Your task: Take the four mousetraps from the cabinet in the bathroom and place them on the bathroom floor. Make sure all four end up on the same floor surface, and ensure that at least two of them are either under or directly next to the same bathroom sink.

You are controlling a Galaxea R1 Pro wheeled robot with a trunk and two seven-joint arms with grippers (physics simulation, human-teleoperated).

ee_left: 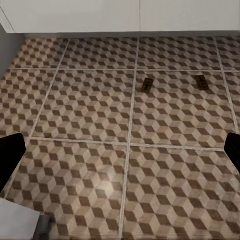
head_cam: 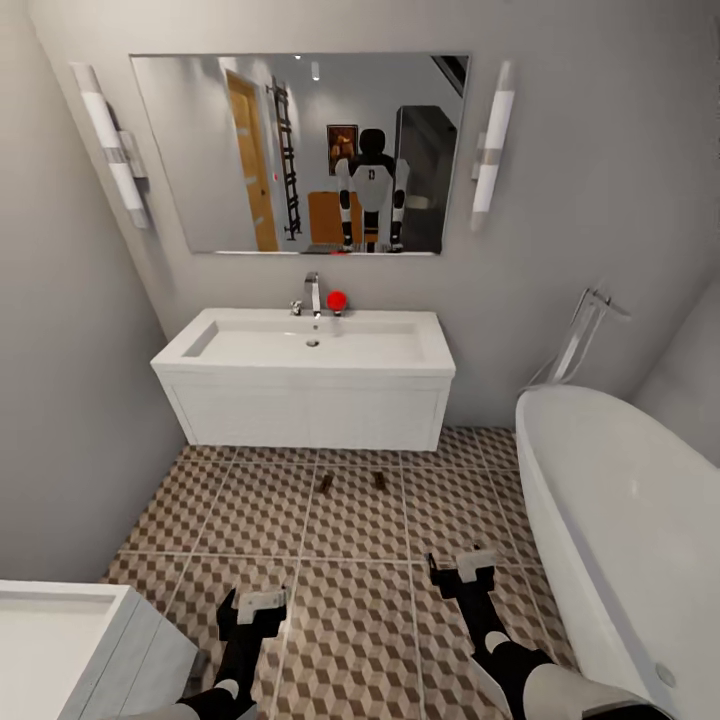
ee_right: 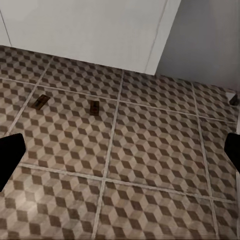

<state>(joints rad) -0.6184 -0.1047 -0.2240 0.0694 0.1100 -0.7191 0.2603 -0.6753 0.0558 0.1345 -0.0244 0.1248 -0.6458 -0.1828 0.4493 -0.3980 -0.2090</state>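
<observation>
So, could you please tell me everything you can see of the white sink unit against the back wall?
The sink unit is a wide, white, boxy vanity with flat front panels and a shallow rectangular basin sunk into its top. A chrome tap stands at the basin's back edge, with a small red object beside it. The unit stands against the grey wall below the mirror. Two mousetraps lie on the patterned floor just in front of it, not touching it.
</observation>
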